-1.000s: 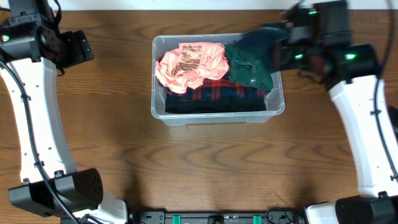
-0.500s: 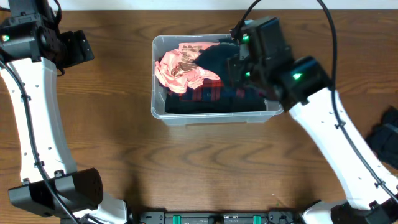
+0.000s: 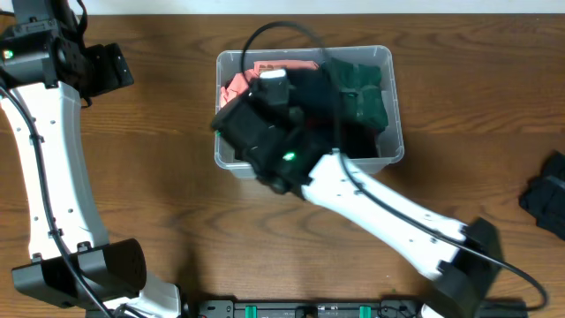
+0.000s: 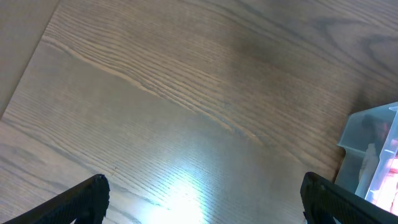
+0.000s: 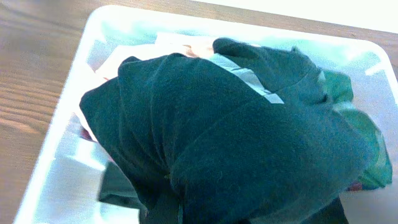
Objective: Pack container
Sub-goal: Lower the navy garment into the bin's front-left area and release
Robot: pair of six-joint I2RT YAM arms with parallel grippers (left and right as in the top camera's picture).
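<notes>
1. The container, a clear plastic bin, sits toward the back middle of the wooden table. It is already heaped with clothing.
2. A second ago the right arm was at the bin's back right corner. It has since swept across and now lies diagonally over the bin's front, with the right gripper low over the left half.
3. A dark garment has been spread leftward with that sweep. It now covers most of the pink garment, which shows only along the back and left edges.
4. From the right wrist view, the dark cloth fills the frame and puckers toward the bottom, hiding the fingers. They pinch it.
5. The left gripper has not moved. It hangs over bare wood just left of the bin, fingers wide apart and holding nothing.
6. It looks as if this garment is about to be let go over the bin. Another dark bundle waits at the table's right edge, so packing seems unfinished.
</notes>
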